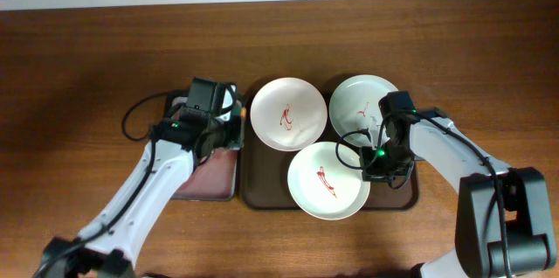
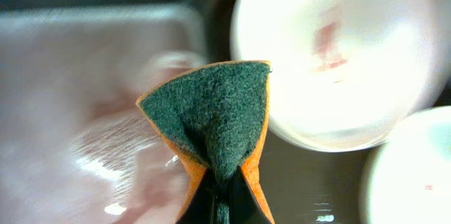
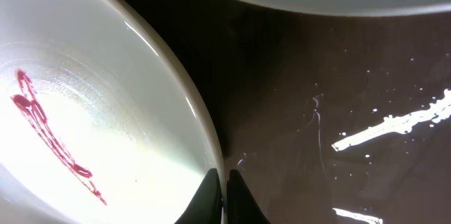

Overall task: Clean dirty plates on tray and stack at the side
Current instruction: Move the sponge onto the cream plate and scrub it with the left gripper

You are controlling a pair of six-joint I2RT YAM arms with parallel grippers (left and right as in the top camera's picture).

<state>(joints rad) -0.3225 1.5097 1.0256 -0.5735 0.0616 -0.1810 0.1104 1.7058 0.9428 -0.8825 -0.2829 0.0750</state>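
Three white plates with red sauce smears lie on the dark brown tray (image 1: 262, 198): one back left (image 1: 288, 114), one back right (image 1: 358, 99), one in front (image 1: 325, 182). My right gripper (image 1: 374, 166) is shut on the right rim of the front plate (image 3: 106, 132), one finger inside the rim and one outside (image 3: 225, 182). My left gripper (image 1: 218, 134) is shut on a folded orange sponge with a green scouring face (image 2: 215, 122), held over the small pinkish tray (image 2: 70, 111) just left of the back left plate (image 2: 331, 55).
The small narrow tray with a pinkish inside (image 1: 214, 177) lies left of the brown tray. Wooden table (image 1: 79, 68) extends to both sides. The brown tray's bare floor (image 3: 338, 97) is glossy with glints.
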